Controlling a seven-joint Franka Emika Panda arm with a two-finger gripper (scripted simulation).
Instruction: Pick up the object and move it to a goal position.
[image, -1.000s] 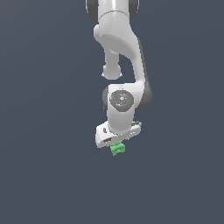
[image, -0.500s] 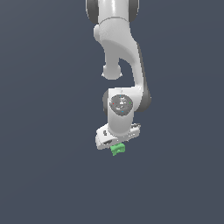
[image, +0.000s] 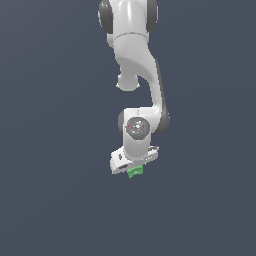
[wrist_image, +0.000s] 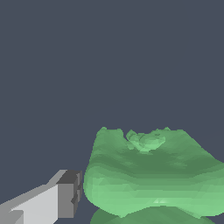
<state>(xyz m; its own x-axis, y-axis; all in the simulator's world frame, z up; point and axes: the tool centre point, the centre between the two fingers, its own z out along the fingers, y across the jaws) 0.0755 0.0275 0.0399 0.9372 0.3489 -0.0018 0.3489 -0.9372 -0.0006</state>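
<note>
In the wrist view we see the green block (wrist_image: 153, 173) filling the near field, its top edge lumpy and notched. One finger (wrist_image: 68, 194) of the tool, white with a dark grey pad, lies just beside the block's flank; we cannot tell whether pad and block touch, and the other finger is out of frame.

In the exterior view we see the tool (image: 134, 169) hanging below the white arm (image: 137, 75), with the block (image: 134, 171) showing small beneath the tool's body, between its fingers. We cannot tell from either view whether the tool is clamped on the block. Behind lies a plain dark grey background (image: 50, 150).
</note>
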